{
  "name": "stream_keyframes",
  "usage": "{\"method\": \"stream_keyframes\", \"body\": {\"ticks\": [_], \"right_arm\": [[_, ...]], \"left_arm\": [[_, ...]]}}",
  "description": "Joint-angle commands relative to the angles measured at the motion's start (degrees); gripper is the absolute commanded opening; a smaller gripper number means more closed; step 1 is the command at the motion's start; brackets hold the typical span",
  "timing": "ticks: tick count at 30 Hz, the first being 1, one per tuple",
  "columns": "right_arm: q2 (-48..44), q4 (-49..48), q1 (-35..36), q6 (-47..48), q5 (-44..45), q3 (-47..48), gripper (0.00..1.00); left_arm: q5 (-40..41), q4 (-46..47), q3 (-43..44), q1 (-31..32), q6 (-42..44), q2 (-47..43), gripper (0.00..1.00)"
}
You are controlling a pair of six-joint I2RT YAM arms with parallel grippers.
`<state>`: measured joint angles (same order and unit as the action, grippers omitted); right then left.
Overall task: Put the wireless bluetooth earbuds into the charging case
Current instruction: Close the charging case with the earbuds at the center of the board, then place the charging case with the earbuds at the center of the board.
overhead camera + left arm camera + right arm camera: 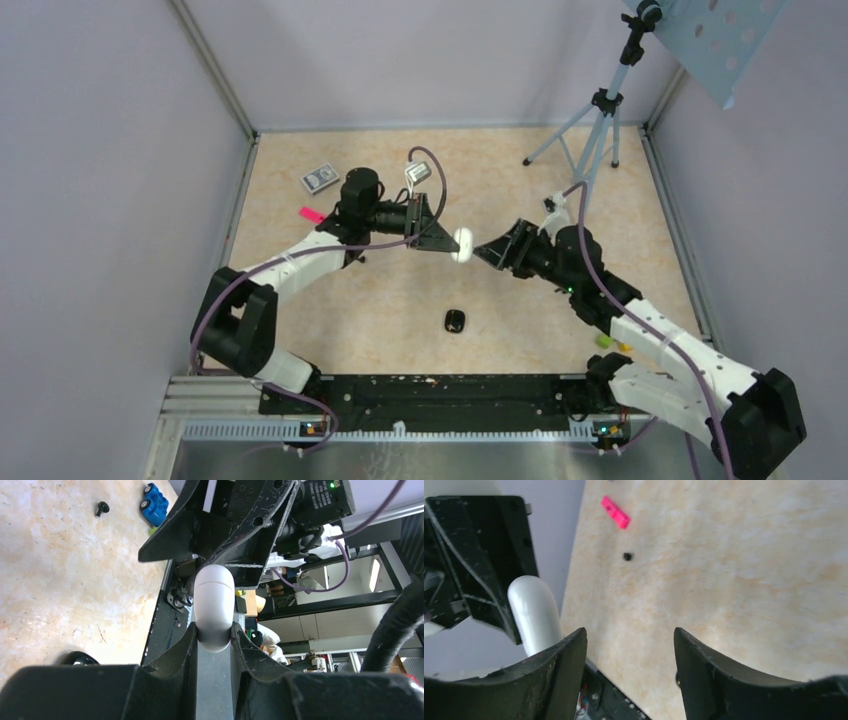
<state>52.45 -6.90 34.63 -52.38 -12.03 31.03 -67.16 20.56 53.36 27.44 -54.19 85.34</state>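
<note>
Clamping one white charging case [214, 600] aloft, the left gripper [214, 642]; the right gripper [630, 640] spread open just beside it.

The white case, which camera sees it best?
The left wrist view: the charging case fills the middle, held in the left gripper, its seam visible. The top view shows only a small white blob; the right wrist view catches one side.

Both arms reach forward and inward, wrists raised, facing each other. The left gripper [451, 243] has its fingers clamped on the charging case [463, 245]. The right gripper [486, 251] has its fingers spread, just beside the case.
</note>
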Motion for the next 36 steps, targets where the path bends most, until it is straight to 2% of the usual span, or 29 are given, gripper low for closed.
{"method": "stream_keyframes", "body": {"ticks": [1, 5, 13, 17, 22, 27, 32, 36], "right_arm": [[-4.52, 19.24, -0.37, 6.39, 13.04, 4.78, 0.65], [-8.44, 28.81, -0.79, 8.08, 21.44, 6.6, 0.66], [-15.74, 46.23, -0.88, 9.55, 35.86, 10.26, 0.66], [-19.46, 51.88, -0.88, 9.33, 40.4, 12.0, 0.66], [-20.58, 55.7, -0.88, 9.83, 42.92, 14.67, 0.66], [-18.4, 59.23, -0.88, 8.15, 44.9, 17.12, 0.66], [-17.85, 59.63, -0.88, 7.3, 44.54, 17.54, 0.66], [-17.52, 58.63, -0.88, 7.3, 43.91, 17.23, 0.66]], "left_arm": [[0.81, 2.34, 2.94, 0.03, 0.86, 1.54, 0.0], [0.82, 3.14, 5.1, 0.01, 0.53, 4.87, 0.0], [1.38, 10.96, 9.75, 0.51, -2.3, 15.46, 0.0], [2.9, 7.71, 16.57, 1.99, 1.07, 23.21, 0.0], [3.76, 7.42, 29.43, 4.54, -0.15, 36.31, 0.0], [3.59, 9.8, 41.75, 6.38, -5.21, 49.53, 0.0], [6.61, -3.98, 54.31, 8.13, 1.21, 57.83, 0.0], [7.55, -4.86, 57.12, 9.01, 0.64, 61.09, 0.0]]}}
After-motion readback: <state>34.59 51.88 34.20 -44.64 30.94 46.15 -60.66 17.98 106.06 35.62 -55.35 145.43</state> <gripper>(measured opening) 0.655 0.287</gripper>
